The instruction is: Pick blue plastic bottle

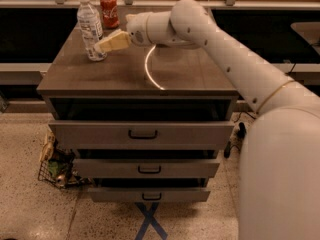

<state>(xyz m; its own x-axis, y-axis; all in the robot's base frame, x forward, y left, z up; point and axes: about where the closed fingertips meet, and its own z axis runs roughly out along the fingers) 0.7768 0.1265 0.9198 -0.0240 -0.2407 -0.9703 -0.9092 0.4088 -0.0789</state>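
The fingers (114,40) of the gripper (99,47) form a single pale yellow wedge that slopes down toward its tips, low over the tabletop (125,81). From this angle it cannot be told whether the fingers are apart or together.

- **At the tips:** the blue plastic bottle (90,24) stands upright on the tabletop, white cap on top. In this view the tips meet the outline of its lower half, on the side facing the wrist.
- **Beyond the bottle, farther from the fingers:** a red soda can (109,10) stands upright near the rear edge of the tabletop, close to the bottle but apart from it.
- **Behind the fingers:** the white wrist and arm (225,54) run back across the tabletop and widen to fill the frame's lower corner on that side.
- **Under the wrist:** a thin bright arc (150,71) curves across the brown surface.
- **Below the tabletop:** three drawers with dark handles; the top drawer (142,134) sits pulled out a little.
- **On the floor:** a wire basket (57,166) with mixed contents stands beside the cabinet, on the bottle's side. A blue tape cross (150,223) lies in front of the lowest drawer.
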